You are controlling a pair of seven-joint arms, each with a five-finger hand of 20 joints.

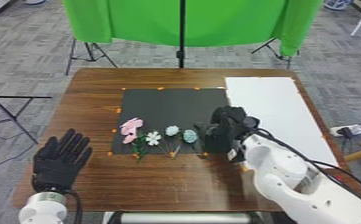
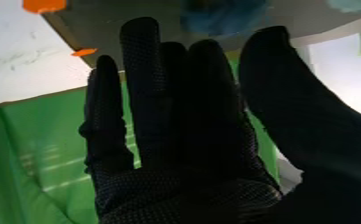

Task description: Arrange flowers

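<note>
In the head view my right hand [image 1: 232, 119] is over the right side of the black mat [image 1: 169, 107]. Beside it, toward the left, lie a pale blue-green flower [image 1: 190, 136], a pale flower [image 1: 172, 130], a white flower [image 1: 152, 137] and a pink flower [image 1: 130, 128], with stems pointing toward the robot. My left hand [image 1: 59, 161] is open, palm up at the table's left side. In the right wrist view my right hand [image 2: 190, 145] has straight fingers and a spread thumb, holding nothing. Beyond the fingertips are a blurred dark blue flower [image 2: 221, 15] and part of a pale teal one [image 2: 352, 5].
A white sheet [image 1: 263, 97] covers the right part of the brown table [image 1: 159, 187]. Small orange tape pieces [image 1: 160, 88] run around the mat. Behind the table hang green cloths [image 1: 239, 22] on a stand, with tripod legs on the floor.
</note>
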